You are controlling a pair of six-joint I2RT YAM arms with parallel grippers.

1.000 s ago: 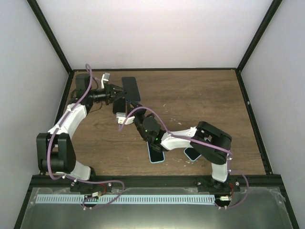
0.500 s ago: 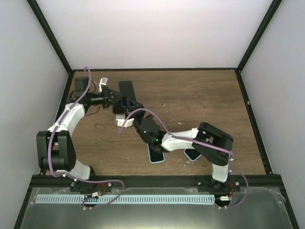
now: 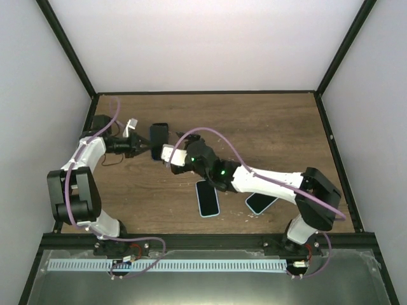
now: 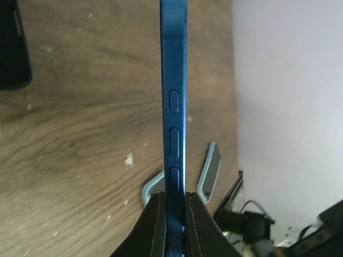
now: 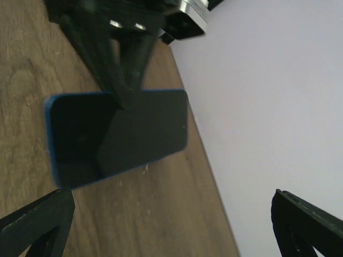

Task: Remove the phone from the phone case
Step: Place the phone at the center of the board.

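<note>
The phone (image 4: 173, 80) is up off its flat side at the far left of the table (image 3: 267, 133), pinched by the left gripper (image 4: 172, 199). The gripper's two black fingers are pressed together on the middle of the phone's long side. From the left wrist the phone shows edge-on: a thin blue side with three long buttons in a row, running straight away from the fingers. From here I cannot tell whether its far end touches the wood.

The right arm stretches from its base at the near right across the middle of the table toward the far left. The right gripper (image 5: 171, 227) is just beside the phone and faces it. Its jaws are spread wide, one tip at each lower corner of its own view, and nothing is between them. That view shows the phone's broad dark face with a blue rim along one end. The left gripper's black fingers (image 5: 115, 69) come down across that face from above.

Nearer to me, around the middle of the table, a flat piece with a pale blue rim (image 3: 206, 198) lies flat on the wood. A second flat piece (image 3: 261, 202), dark and turned at an angle, lies near it to the right. The two are apart, both are well clear of the phone, and neither gripper touches them. Whether either one is the case I cannot tell.
</note>
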